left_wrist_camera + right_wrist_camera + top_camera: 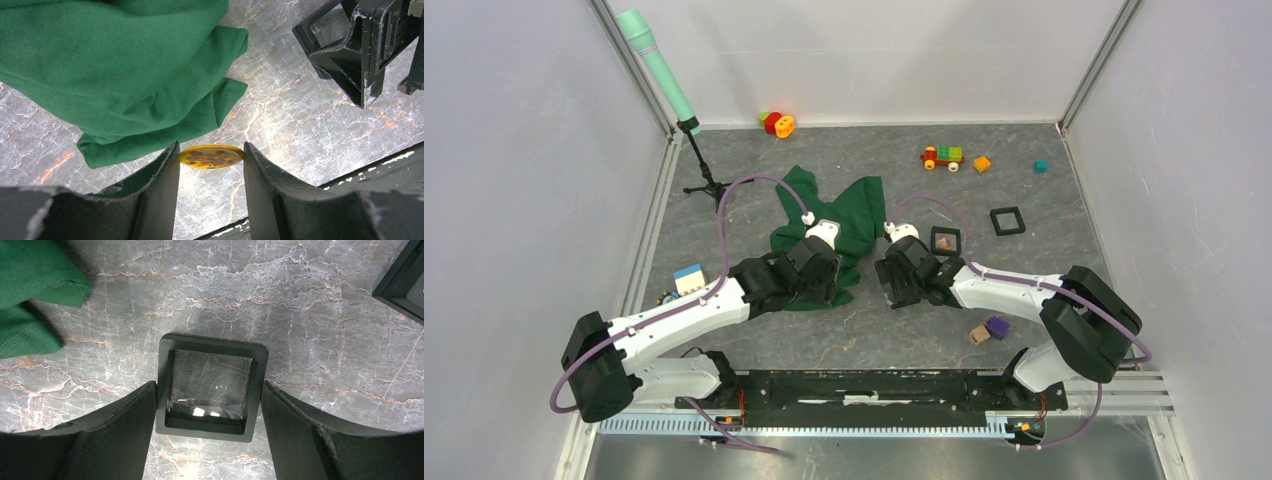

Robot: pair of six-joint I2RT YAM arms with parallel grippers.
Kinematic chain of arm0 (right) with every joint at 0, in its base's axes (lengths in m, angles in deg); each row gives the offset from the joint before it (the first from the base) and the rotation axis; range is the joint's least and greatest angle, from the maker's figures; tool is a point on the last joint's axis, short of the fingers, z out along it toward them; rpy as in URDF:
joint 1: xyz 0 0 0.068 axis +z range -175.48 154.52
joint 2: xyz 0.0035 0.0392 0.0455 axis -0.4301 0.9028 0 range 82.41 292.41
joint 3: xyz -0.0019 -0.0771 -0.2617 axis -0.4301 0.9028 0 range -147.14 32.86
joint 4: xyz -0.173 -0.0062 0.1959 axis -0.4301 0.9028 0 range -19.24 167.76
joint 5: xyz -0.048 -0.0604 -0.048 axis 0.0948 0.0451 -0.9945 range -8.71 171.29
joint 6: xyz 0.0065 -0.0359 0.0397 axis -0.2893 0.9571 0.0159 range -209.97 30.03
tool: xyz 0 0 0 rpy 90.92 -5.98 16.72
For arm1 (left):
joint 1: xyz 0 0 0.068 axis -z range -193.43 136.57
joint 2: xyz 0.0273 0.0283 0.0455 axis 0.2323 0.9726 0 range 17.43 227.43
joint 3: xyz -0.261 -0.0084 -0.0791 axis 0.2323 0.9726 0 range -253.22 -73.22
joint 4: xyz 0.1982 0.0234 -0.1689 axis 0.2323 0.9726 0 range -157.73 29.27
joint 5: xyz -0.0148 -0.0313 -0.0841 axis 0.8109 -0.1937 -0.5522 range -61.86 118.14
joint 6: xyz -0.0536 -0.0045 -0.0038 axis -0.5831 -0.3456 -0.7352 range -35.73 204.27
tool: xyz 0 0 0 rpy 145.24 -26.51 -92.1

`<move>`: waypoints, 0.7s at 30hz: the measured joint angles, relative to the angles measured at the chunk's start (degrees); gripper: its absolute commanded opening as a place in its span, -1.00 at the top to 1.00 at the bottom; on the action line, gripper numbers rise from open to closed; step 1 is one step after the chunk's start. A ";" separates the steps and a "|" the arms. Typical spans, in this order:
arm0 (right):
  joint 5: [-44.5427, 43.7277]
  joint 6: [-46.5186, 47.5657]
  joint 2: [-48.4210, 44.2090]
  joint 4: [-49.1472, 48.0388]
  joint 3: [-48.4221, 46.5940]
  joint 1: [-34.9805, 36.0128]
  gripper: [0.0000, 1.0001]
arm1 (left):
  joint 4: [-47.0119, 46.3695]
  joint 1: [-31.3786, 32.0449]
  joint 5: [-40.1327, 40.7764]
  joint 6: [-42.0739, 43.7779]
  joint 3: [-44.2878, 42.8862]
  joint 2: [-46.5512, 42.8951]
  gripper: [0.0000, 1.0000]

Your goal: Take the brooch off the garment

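The green garment [844,210] lies crumpled mid-table; it also shows in the left wrist view [125,65] and at the left edge of the right wrist view [30,285]. My left gripper [824,282] [211,151] is shut on the brooch [211,156], a small round yellow disc with brown marks. The disc is held clear of the cloth, over the marble table beside the garment's near edge. It is hidden in the top view. My right gripper [894,285] [209,390] is closing on an empty black square frame [210,387], which also shows in the left wrist view [350,50].
A second black frame [945,240] with something brown inside lies by the right gripper, its corner in the right wrist view [405,285]. A third frame [1007,220] is farther right. Toy blocks [942,157] sit at the back, a purple block [996,326] near right, a stand [704,185] back left.
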 measured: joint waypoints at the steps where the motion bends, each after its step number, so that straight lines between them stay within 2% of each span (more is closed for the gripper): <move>1: 0.00 -0.02 0.04 0.00 0.00 -0.02 -0.49 | 0.00 0.00 0.00 -0.02 0.00 0.02 0.15; 8: 0.52 -0.09 -0.15 0.00 -0.02 -0.02 -0.45 | -0.22 0.00 -0.15 0.17 0.04 0.26 0.22; 12: 3.91 -0.90 -2.12 -0.39 0.07 -0.02 -0.45 | -2.32 0.00 -1.79 1.05 0.87 0.26 0.24; 21: 15.65 -6.40 -9.20 -10.91 6.71 -0.70 -0.41 | -12.85 -0.02 -7.13 2.75 6.78 -0.20 0.23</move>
